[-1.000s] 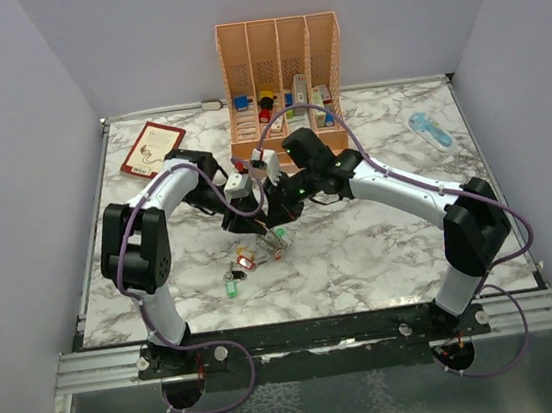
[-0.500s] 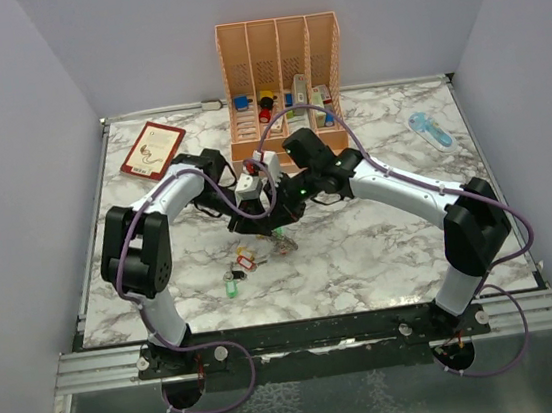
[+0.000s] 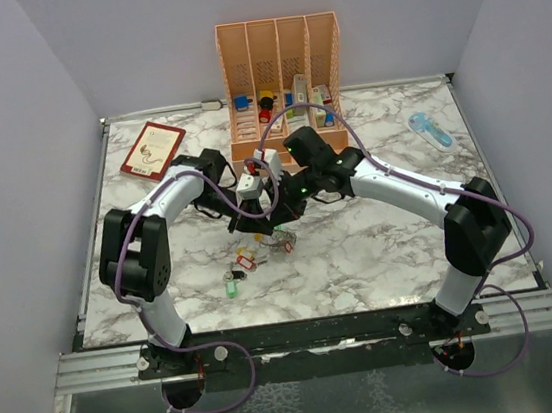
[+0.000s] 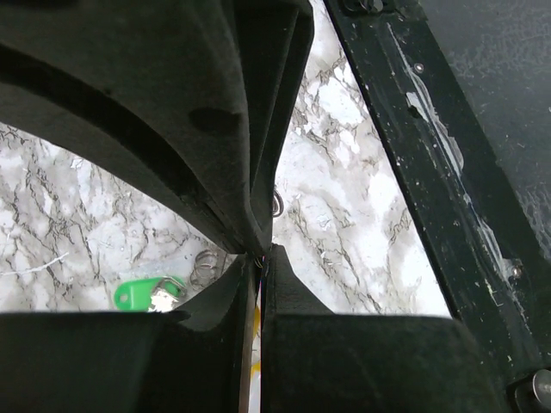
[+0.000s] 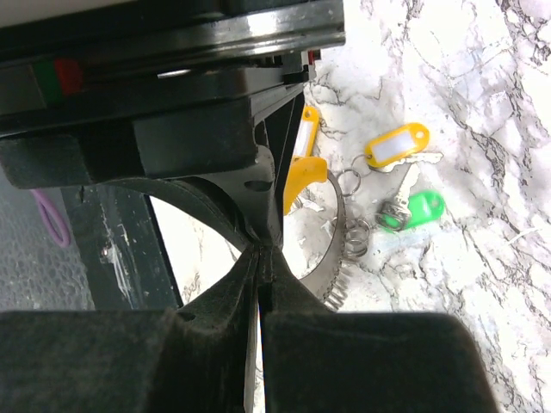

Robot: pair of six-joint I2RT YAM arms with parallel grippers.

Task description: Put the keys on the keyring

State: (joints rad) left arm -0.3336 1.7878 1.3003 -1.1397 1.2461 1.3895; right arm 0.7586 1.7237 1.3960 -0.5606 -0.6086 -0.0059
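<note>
Both grippers meet tip to tip above the middle of the marble table. My right gripper (image 3: pixel 279 216) (image 5: pixel 263 251) is shut, and the keyring (image 5: pixel 337 232), a thin wire loop with a coiled end, curves out from beside its fingers. My left gripper (image 3: pixel 261 222) (image 4: pixel 262 255) is shut too, with a sliver of a yellow tag (image 4: pixel 254 344) in its slit. That yellow tag (image 5: pixel 301 176) sits bent against the left fingers. Three more keys lie on the table below: a yellow-tagged key, a red-tagged key (image 5: pixel 396 144) (image 3: pixel 247 261) and a green-tagged key (image 5: pixel 415 210) (image 4: pixel 142 292) (image 3: pixel 231 286).
A peach organizer (image 3: pixel 280 75) with coloured blocks stands at the back, just behind both wrists. A red booklet (image 3: pixel 152 148) lies back left and a pale blue object (image 3: pixel 431 131) back right. The black front rail (image 4: pixel 430 172) runs along the near edge.
My left gripper closed from open to shut. The keyring and right arm shifted slightly; the keys on the table stayed put.
</note>
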